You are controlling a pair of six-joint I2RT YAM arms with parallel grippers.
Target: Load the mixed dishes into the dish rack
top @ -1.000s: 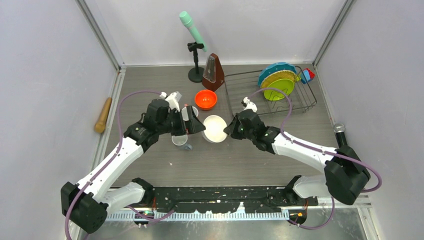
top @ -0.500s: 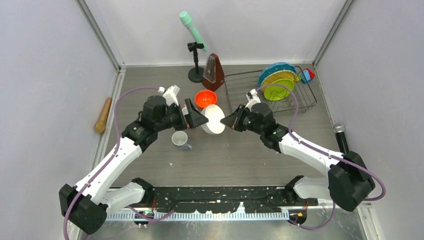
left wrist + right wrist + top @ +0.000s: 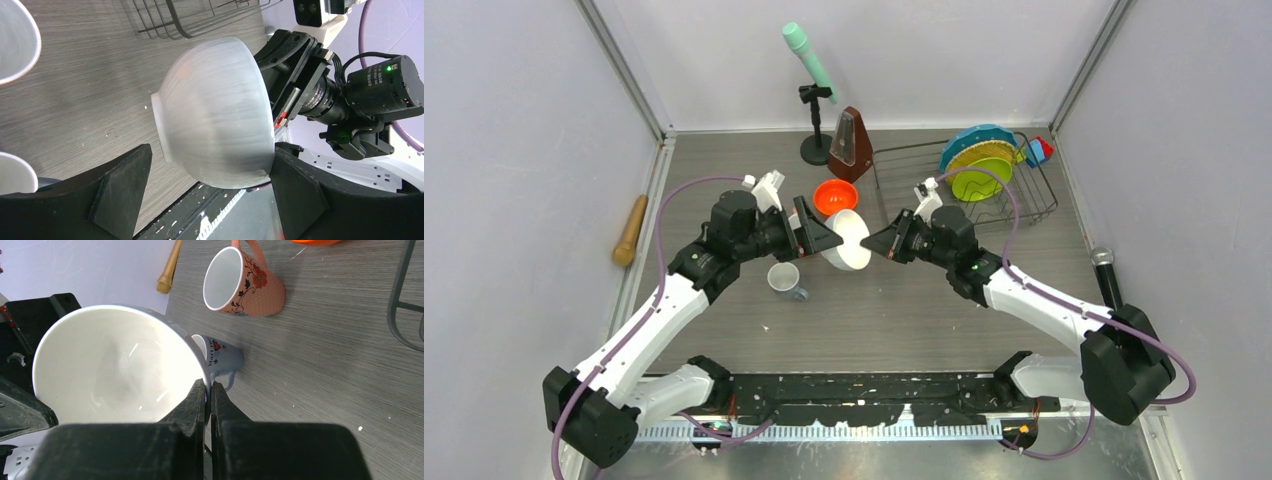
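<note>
A white bowl [image 3: 849, 240] [image 3: 215, 115] [image 3: 110, 365] hangs tilted on edge above the table. My right gripper [image 3: 871, 243] [image 3: 209, 387] is shut on its rim. My left gripper [image 3: 822, 235] [image 3: 207, 160] stands open around the bowl's outside, one finger at the rim and the other apart from it. The orange bowl [image 3: 835, 198] sits just behind. A small grey mug [image 3: 784, 280] [image 3: 222, 357] and a pinkish patterned mug [image 3: 250, 282] lie on the table below. The dish rack [image 3: 904, 185] holds a teal plate [image 3: 979, 138] and a lime-green plate [image 3: 979, 182] upright.
A brown metronome [image 3: 851, 143] and a mint microphone [image 3: 809, 60] on a black stand are behind the orange bowl. A wooden pestle [image 3: 632, 230] lies by the left wall. A black microphone [image 3: 1104, 262] is by the right wall.
The right gripper lifted the white bowl off the table and tipped it on edge. The left gripper rose from over the mugs and came around the bowl, its jaws narrowing a little.
</note>
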